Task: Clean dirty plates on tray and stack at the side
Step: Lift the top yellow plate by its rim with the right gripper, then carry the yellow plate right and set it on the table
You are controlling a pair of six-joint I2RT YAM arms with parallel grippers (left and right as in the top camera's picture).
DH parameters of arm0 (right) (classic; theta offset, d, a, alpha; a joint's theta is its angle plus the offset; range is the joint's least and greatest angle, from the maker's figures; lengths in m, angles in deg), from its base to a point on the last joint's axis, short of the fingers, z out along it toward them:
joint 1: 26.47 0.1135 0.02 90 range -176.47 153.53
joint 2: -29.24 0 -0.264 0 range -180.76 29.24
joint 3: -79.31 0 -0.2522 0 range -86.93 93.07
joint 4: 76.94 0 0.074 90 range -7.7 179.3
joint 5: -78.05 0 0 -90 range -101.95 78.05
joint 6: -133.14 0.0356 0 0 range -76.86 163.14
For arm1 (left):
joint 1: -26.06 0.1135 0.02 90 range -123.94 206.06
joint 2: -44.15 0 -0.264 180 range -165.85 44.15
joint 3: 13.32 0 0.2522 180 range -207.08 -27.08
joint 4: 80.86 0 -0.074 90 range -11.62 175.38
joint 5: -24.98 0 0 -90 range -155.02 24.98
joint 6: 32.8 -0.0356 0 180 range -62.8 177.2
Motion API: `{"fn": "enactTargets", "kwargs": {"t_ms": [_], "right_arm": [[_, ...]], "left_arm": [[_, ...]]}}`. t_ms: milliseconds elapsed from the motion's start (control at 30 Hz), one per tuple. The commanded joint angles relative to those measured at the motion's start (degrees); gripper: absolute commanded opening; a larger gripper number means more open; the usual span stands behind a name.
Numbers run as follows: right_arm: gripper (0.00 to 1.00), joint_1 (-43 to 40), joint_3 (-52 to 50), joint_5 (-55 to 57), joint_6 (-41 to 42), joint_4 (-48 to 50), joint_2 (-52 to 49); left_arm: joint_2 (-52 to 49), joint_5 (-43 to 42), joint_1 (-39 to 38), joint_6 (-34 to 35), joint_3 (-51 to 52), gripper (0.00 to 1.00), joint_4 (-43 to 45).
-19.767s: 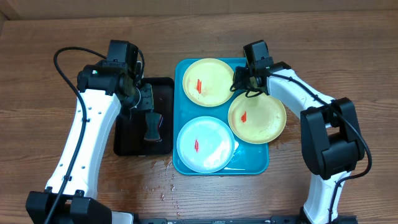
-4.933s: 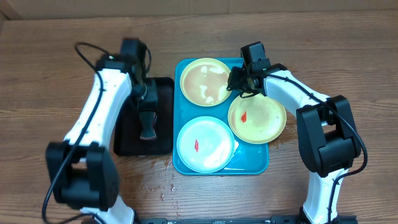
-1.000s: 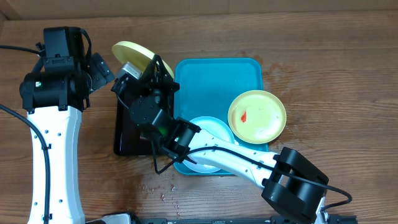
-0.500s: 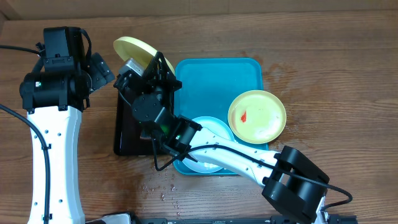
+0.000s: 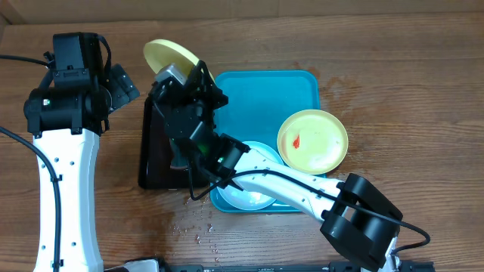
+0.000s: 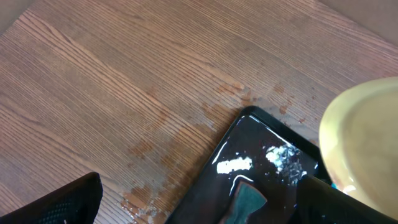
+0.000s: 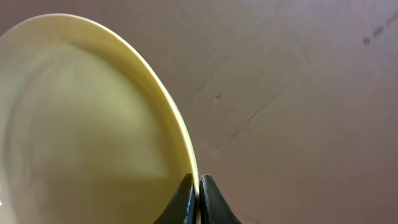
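Observation:
My right gripper (image 5: 180, 73) is shut on the rim of a pale yellow-green plate (image 5: 169, 54), holding it tilted over the far end of the black tray. In the right wrist view the fingertips (image 7: 199, 200) pinch the plate (image 7: 81, 124) by its edge; its face shows no red smear. A second yellow-green plate (image 5: 312, 141) with a red smear lies over the right rim of the teal tray (image 5: 265, 94). A mint-white plate (image 5: 261, 157) sits at the tray's near end, mostly hidden under my right arm. My left gripper (image 5: 121, 83) is open and empty, left of the held plate.
A wet black tray (image 5: 153, 162) lies left of the teal tray; the left wrist view shows it (image 6: 261, 158) holding a teal sponge (image 6: 249, 199), with the held plate (image 6: 367, 143) at its right. Water spots mark the wood near the trays' front edges (image 5: 189, 227).
My right arm has carried the held plate up, to the left and farther back. The left arm has moved up and outward, and its gripper has opened.

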Motion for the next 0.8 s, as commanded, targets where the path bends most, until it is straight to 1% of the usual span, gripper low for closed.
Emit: {"fn": "enactTargets", "kwargs": {"t_ms": [0,33,100,200,367,400,633,767], "right_arm": [[0.04,0.0,1.3,2.0,0.8,1.6,1.6],[0.04,-0.1,1.3,2.7,6.6,1.9,1.6],[0.04,-0.1,1.3,1.9,10.1,-0.8,1.6],[0.04,-0.9,1.3,-1.5,19.8,-8.6,1.6],[0.04,-4.9,1.3,-13.2,40.1,-22.2,1.6],[0.04,-7.0,1.3,-19.4,45.7,-25.1,1.6],[0.04,-16.2,1.3,-37.3,59.2,-32.2,3.1],[0.04,-23.0,1.3,-47.7,61.0,-34.1,5.0]], "left_arm": [[-0.2,-0.2,0.0,1.2,-0.5,1.00,0.0],[-0.2,-0.2,0.0,1.2,-0.5,1.00,0.0],[-0.2,-0.2,0.0,1.2,-0.5,1.00,0.0],[-0.2,-0.2,0.0,1.2,-0.5,1.00,0.0],[-0.2,-0.2,0.0,1.2,-0.5,1.00,0.0],[-0.2,-0.2,0.0,1.2,-0.5,1.00,0.0],[-0.2,-0.2,0.0,1.2,-0.5,1.00,0.0],[-0.2,-0.2,0.0,1.2,-0.5,1.00,0.0]]}}
